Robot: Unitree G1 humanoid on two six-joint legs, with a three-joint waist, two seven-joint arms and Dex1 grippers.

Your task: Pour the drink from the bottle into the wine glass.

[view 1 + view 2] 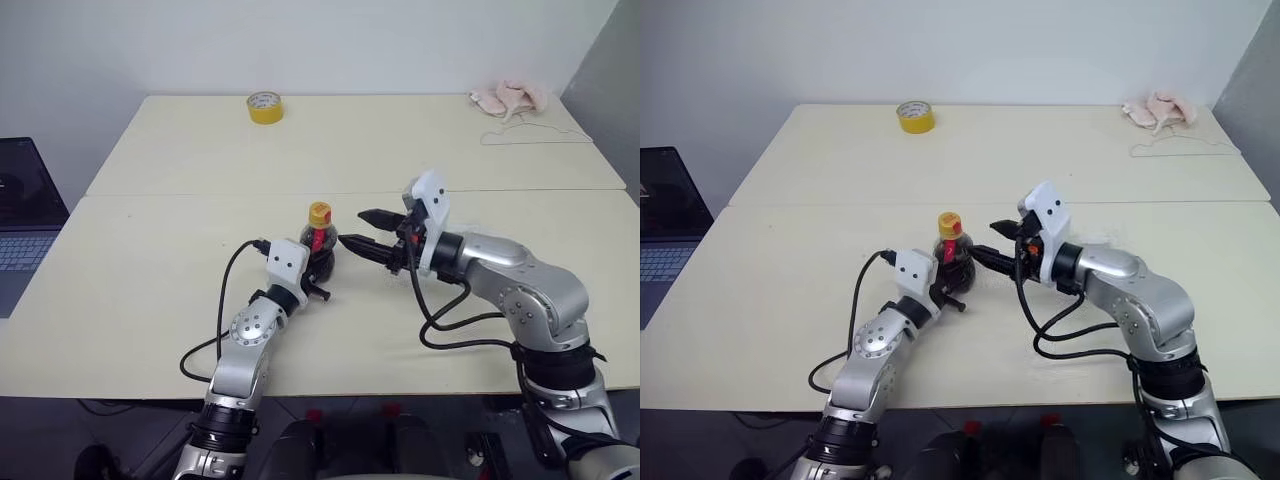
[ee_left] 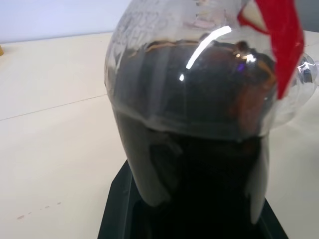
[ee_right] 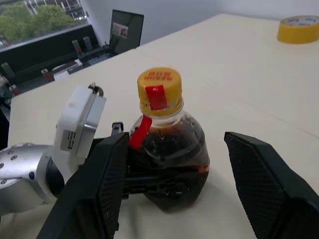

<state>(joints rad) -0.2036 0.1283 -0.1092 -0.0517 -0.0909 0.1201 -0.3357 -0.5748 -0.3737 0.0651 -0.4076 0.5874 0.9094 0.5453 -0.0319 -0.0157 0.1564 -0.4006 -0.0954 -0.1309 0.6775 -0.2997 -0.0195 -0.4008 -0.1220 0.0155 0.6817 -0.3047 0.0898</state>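
Wide cream tabletop (image 1: pixel 150 290) under both arms. Left pincer (image 1: pixel 318 272) is clamped tight on the lower body of the bottle (image 1: pixel 320 243), which stands upright, dark drink (image 3: pixel 172 149) inside, cap on. Right pincer (image 1: pixel 358 233) hangs just beside the bottle, fingers spread apart, holding nothing. Yellow tape roll (image 1: pixel 265 107) far beyond both pincers.

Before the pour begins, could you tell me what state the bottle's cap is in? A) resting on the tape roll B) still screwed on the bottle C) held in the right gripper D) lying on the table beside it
B: the orange-yellow cap sits on the neck of the bottle, which the left gripper holds.
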